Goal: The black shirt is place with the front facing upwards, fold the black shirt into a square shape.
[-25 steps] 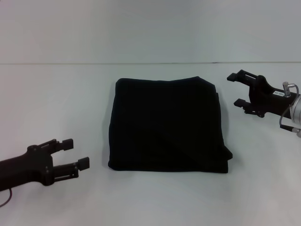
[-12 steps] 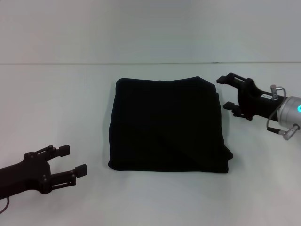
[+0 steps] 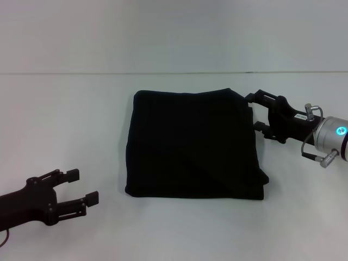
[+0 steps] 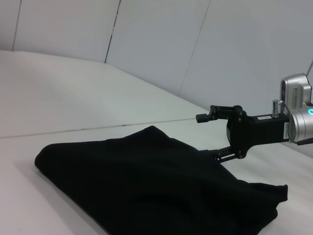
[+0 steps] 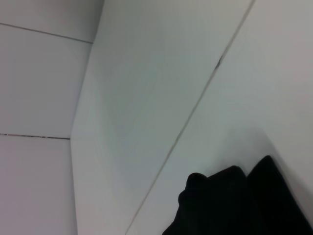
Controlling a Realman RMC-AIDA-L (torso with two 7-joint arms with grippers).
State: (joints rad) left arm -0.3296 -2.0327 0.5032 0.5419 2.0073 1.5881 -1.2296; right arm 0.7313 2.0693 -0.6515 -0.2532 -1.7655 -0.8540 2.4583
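From the head view, the black shirt (image 3: 193, 147) lies in the middle of the white table (image 3: 65, 119), already folded into a near-square block, with no lettering showing. The right gripper (image 3: 255, 112) sits at the shirt's far right corner, its fingers spread apart and straddling the cloth's edge, probably placed there to pinch or tidy that corner, where the layers look a little uneven. The left gripper (image 3: 81, 187) hangs low near the table's near left corner, fingers apart and holding nothing, well clear of the shirt; it looks idle.

From the left wrist view, the shirt (image 4: 146, 186) is a low, thick heap across the table, and the right gripper (image 4: 211, 134) reaches in at its far edge, one finger above the cloth and one down at the fold.

From the right wrist view, only a dark bunched corner of the shirt (image 5: 230, 205) shows against the table; the gripper's own fingers are not visible.
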